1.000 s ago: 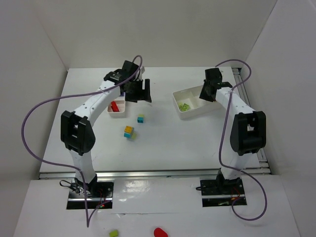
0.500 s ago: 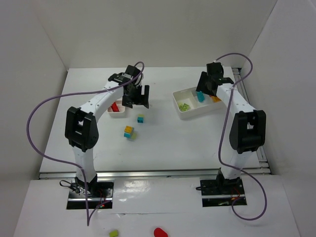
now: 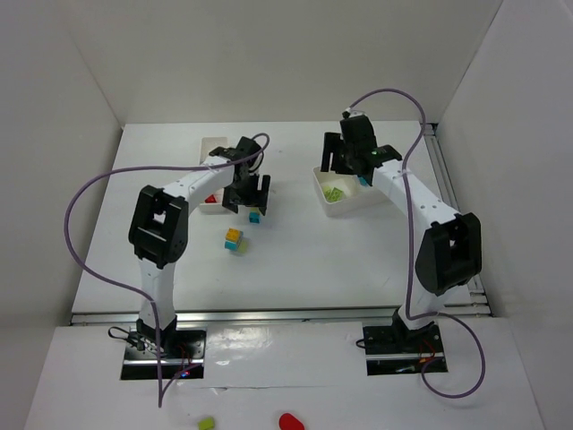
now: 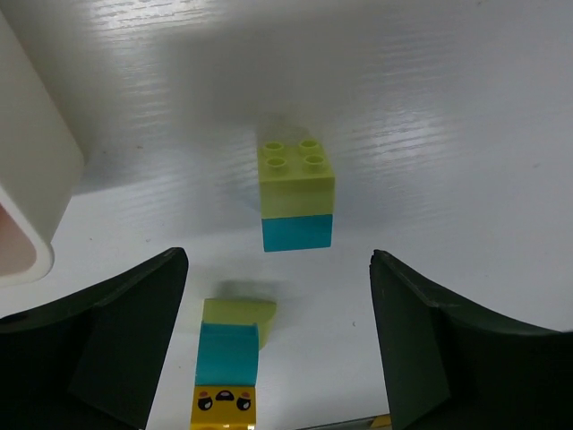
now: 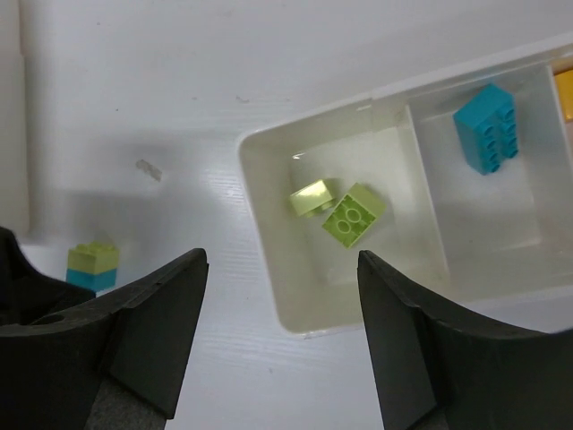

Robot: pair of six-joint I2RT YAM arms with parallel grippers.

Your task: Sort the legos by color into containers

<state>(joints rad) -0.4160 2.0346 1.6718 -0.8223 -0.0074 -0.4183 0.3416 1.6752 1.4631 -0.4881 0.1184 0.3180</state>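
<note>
**Two-colour stacks likely to spoil the sort**

Main hazard, below the left gripper point(image 4: 277, 260): lime-on-cyan stack point(image 4: 297, 197) loose on the table point(image 4: 466, 107), two colours pressed together. If lifted whole and dropped into one compartment, sure to leave one colour misplaced. Probably needs pulling apart first. A pinch across the seam liable to split the pair and shed the lower brick.

Second hazard: three-brick stack point(image 4: 228, 367) of lime, cyan and a yellow face brick, lying near one finger of that gripper. Easily knocked or dragged on a careless descent or closing. Corner of the left tray point(image 4: 27, 179) also close on that side.

Left gripper: spread wide, empty, hovering over the lime-on-cyan stack, no contact visible.

Right gripper point(image 5: 282, 260): fingers apart, nothing between them, poised over the lime end of the right tray point(image 5: 253, 224). Inside: two lime bricks point(image 5: 340, 210) in the end compartment, a cyan brick point(image 5: 486, 125) in the next, an orange piece point(image 5: 563, 85) cut off at the frame edge.
</note>
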